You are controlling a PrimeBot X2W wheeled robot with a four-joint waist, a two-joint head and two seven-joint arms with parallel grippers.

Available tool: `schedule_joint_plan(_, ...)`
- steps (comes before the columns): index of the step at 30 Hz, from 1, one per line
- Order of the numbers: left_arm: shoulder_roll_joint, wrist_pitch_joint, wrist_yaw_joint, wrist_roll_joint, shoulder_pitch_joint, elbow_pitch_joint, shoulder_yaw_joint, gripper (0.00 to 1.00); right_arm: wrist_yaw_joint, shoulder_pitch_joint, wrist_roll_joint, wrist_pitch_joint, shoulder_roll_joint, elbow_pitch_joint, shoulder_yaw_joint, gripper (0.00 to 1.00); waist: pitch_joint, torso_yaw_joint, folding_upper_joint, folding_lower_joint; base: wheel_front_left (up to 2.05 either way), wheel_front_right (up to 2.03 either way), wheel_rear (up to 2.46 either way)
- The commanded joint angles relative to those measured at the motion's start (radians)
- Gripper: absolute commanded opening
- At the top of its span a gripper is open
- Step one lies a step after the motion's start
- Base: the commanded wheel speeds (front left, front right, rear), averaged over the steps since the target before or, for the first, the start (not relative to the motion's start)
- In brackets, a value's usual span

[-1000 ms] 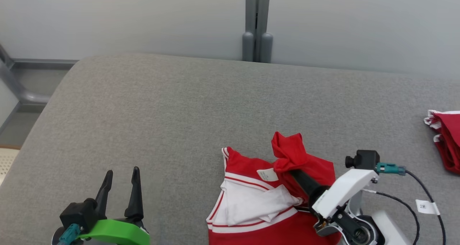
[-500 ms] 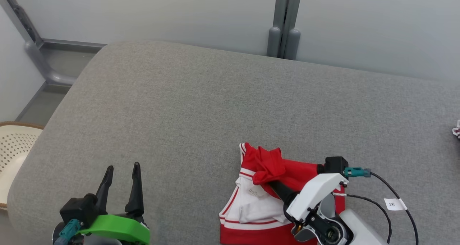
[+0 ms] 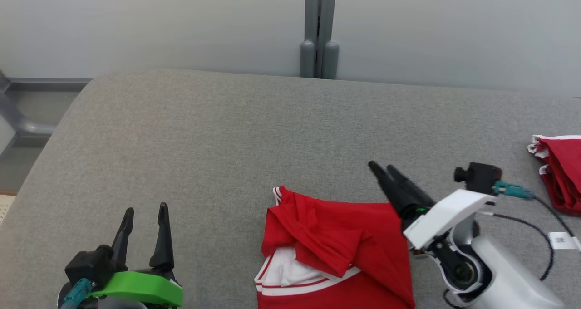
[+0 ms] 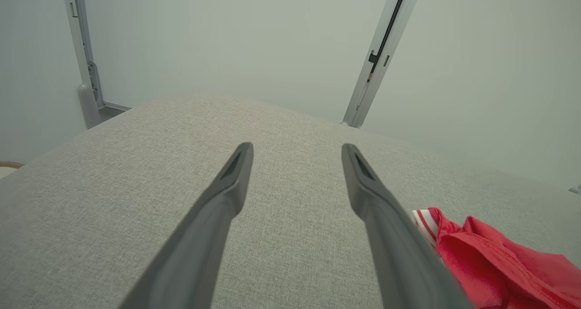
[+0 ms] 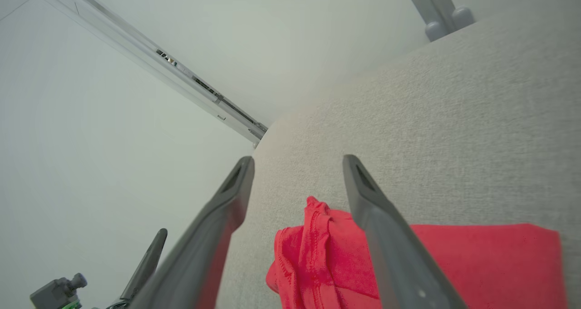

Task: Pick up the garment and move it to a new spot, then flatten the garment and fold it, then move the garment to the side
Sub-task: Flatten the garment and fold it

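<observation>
We see a broad grey woven-fabric cushion (image 3: 204, 132) bearing the crumpled red jersey garment with white striped trim (image 3: 345, 236) near its front edge; a second red cloth bundle (image 3: 558, 182) lies well apart at the right; our right gripper (image 3: 382, 167) hangs by the garment's far right corner, jaws spread and empty; our left gripper (image 3: 146, 208) sits low at the left, jaws apart, empty.

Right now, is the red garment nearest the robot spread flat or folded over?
Partly folded, not flat: a rumpled red flap lies doubled across the garment, with white fabric showing under it at the lower left.
</observation>
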Motion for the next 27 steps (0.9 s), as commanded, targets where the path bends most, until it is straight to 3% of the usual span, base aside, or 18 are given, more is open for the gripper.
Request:
schedule_joint_plan(1, -0.003, -0.003, -0.002, 0.008, 0.012, -0.010, 0.009, 1.00, 0.000, 0.015, -0.036, -0.045, -0.040, -0.015, -0.016, 1.00, -0.013, -0.034, -0.0001, -0.0001, 0.00, 0.00, 0.00)
schedule_joint_plan(4, -0.009, -0.003, -0.002, 0.014, 0.023, -0.023, 0.018, 1.00, 0.000, 0.034, -0.129, -0.155, -0.128, -0.007, -0.067, 1.00, -0.019, -0.052, -0.0001, -0.0001, 0.00, 0.00, 0.00)
schedule_joint_plan(9, -0.014, -0.003, -0.002, 0.018, 0.035, -0.032, 0.020, 1.00, 0.000, 0.071, -0.272, -0.219, -0.186, 0.080, -0.162, 1.00, -0.025, -0.068, -0.0001, -0.0001, 0.00, 0.00, 0.00)
schedule_joint_plan(19, -0.014, -0.003, -0.002, 0.026, 0.026, -0.035, 0.008, 1.00, 0.000, 0.074, -0.410, -0.198, -0.113, 0.147, -0.218, 1.00, -0.024, -0.053, -0.0001, -0.0001, 0.00, 0.00, 0.00)
schedule_joint_plan(20, -0.014, -0.003, -0.003, 0.026, 0.024, -0.036, 0.005, 1.00, 0.000, 0.068, -0.434, -0.193, -0.108, 0.159, -0.214, 0.77, -0.022, -0.046, -0.0001, -0.0001, 0.00, 0.00, 0.00)
schedule_joint_plan(21, -0.013, -0.003, -0.003, 0.026, 0.022, -0.036, 0.003, 1.00, 0.000, 0.062, -0.450, -0.187, -0.105, 0.174, -0.208, 0.24, -0.020, -0.038, -0.0001, -0.0001, 0.00, 0.00, 0.00)
schedule_joint_plan(22, -0.013, -0.003, -0.003, 0.026, 0.019, -0.036, -0.001, 1.00, 0.000, 0.057, -0.462, -0.176, -0.095, 0.195, -0.200, 0.00, -0.017, -0.026, -0.0001, -0.0001, 0.00, 0.00, 0.00)
schedule_joint_plan(27, -0.008, -0.003, -0.002, 0.026, 0.009, -0.029, -0.010, 1.00, 0.000, 0.031, -0.496, -0.117, -0.046, 0.293, -0.125, 0.00, -0.009, 0.026, -0.0001, -0.0001, 0.00, 0.00, 0.00)
